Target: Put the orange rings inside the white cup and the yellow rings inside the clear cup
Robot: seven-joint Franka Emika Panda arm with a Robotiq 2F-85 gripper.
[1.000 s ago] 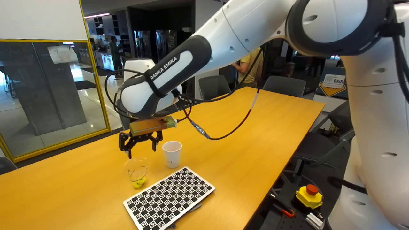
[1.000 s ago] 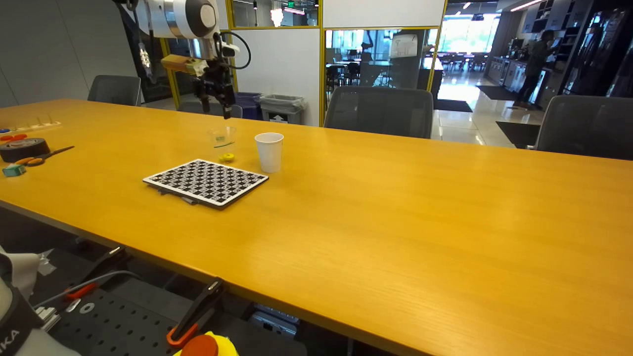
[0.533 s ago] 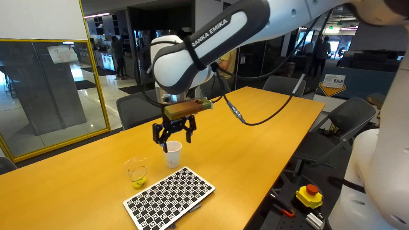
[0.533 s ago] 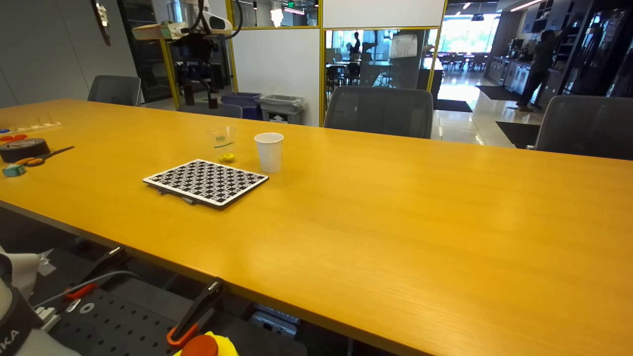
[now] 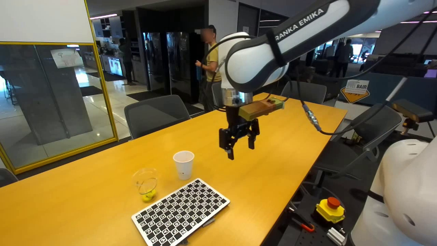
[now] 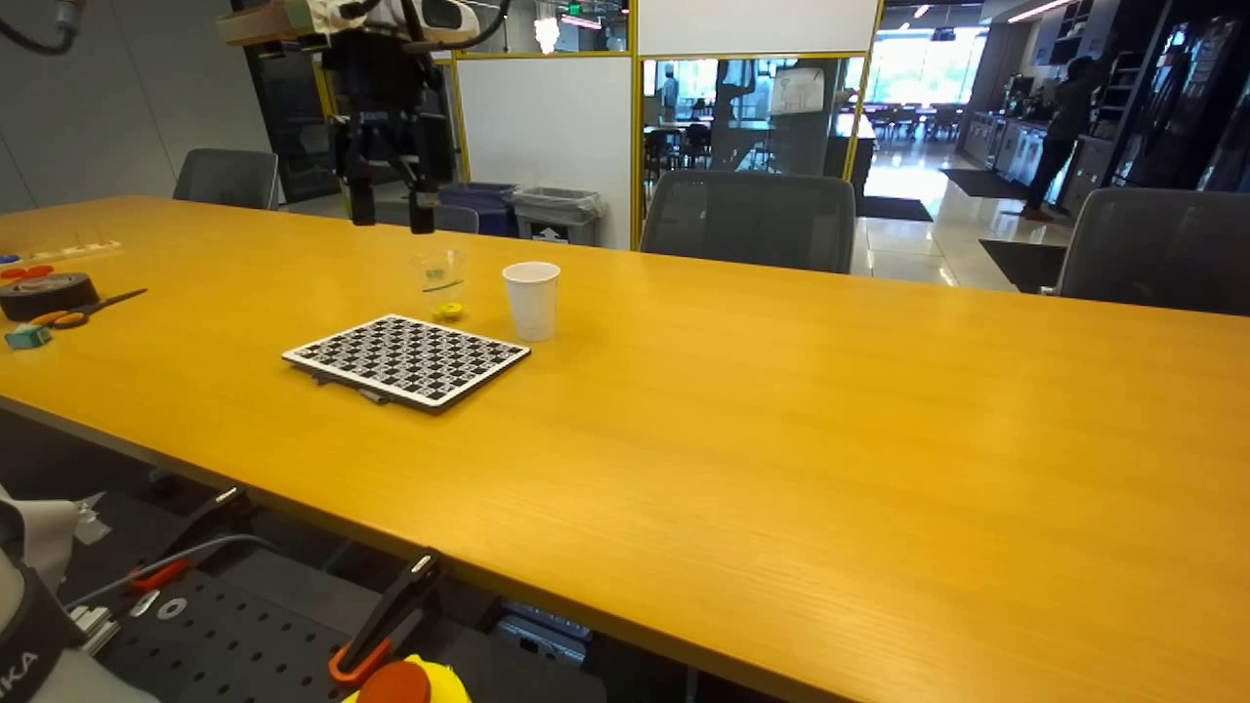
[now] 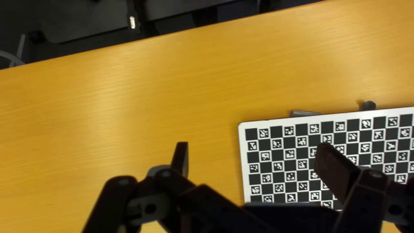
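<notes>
The white cup [image 5: 183, 167] stands upright on the table and also shows in an exterior view [image 6: 533, 303]; its bottom inside is hidden. The clear cup [image 5: 144, 177] stands beside it and shows faintly in an exterior view [image 6: 441, 266]. Yellow rings [image 5: 148, 195] sit at the bottom of the clear cup, also in an exterior view [image 6: 448, 311]. Small orange-red rings [image 6: 39, 270] lie at the far left in an exterior view; I cannot tell whether any are inside the white cup. My gripper [image 5: 241, 152] is open and empty above the table, away from both cups; its spread fingers show in the wrist view [image 7: 252, 147].
A black-and-white checkered board [image 5: 181, 212] lies in front of the cups, partly under the right finger in the wrist view [image 7: 291, 161]. A black tape roll [image 6: 47, 294], scissors [image 6: 93, 308], a green block [image 6: 27, 337] and a peg stand [image 6: 83, 250] lie far left.
My gripper has moved from above the clear cup, past the white cup, to the right in an exterior view. It stays open. The cups, yellow rings and board have not moved.
</notes>
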